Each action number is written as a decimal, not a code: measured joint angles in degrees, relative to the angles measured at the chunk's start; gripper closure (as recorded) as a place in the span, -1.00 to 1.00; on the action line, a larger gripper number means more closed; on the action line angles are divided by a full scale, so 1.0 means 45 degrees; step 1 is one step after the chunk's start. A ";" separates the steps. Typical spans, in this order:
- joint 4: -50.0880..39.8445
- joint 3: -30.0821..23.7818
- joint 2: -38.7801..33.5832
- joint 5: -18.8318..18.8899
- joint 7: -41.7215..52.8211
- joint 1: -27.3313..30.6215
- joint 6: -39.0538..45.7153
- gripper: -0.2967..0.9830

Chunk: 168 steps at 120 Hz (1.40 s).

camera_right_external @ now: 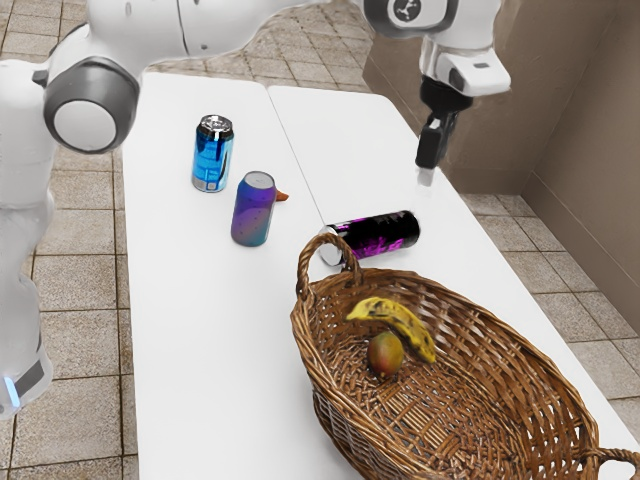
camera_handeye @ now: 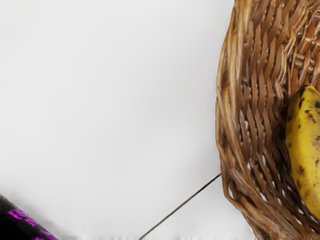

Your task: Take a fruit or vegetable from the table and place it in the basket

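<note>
Exterior view: my gripper (camera_right_external: 427,176), open or closed I cannot tell, hangs above the table (camera_right_external: 210,350) as banana (camera_right_external: 402,319) and mango (camera_right_external: 385,354) lie in a wicker basket (camera_right_external: 500,350).

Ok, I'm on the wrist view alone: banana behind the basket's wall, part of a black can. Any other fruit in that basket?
Observer: Yes, a reddish-green fruit, possibly a mango, lies beside the banana in the basket.
Operator: Is there any produce out on the table?
Observer: Maybe. An orange-brown tip pokes out from behind the purple can; too much is hidden to name it.
Operator: And the black can, standing?
Observer: No, it lies on its side near a handle of the basket.
</note>
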 joint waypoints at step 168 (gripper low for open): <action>-0.6235 -0.0029 -0.0061 -0.0477 -0.0260 0.7434 0.0932 -0.54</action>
